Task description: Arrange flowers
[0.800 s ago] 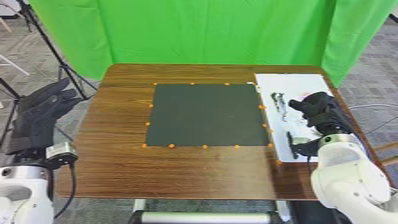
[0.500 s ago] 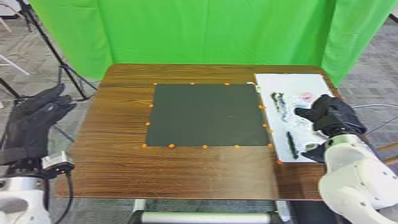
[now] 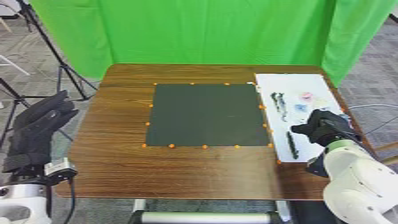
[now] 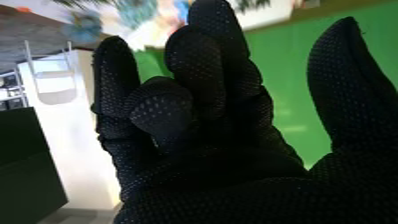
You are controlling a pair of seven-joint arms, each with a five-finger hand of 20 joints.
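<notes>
Drawn back toward the robot since the earlier head views, the right hand [image 3: 327,127] now leaves more of the white board [image 3: 289,82] in sight. On that board, at the table's right side, lie 1 pink flower [image 3: 306,96] and, just nearer the robot, 1 blue flower [image 3: 300,107]. Green stems [image 3: 281,105] lie to their left, with 1 dark green sprig [image 3: 292,145] nearer the robot. The right hand is over the board's right edge, open and holding nothing, its fingers loosely extended and its thumb well apart from them. Left of the board, a dark mat [image 3: 206,115] rests on the brown table [image 3: 213,175], orange dots [image 3: 171,146] along its edges. Beyond the table's left edge, the left hand [image 3: 40,117] is open, fingers extended. A green curtain [image 3: 204,35] hangs behind.
</notes>
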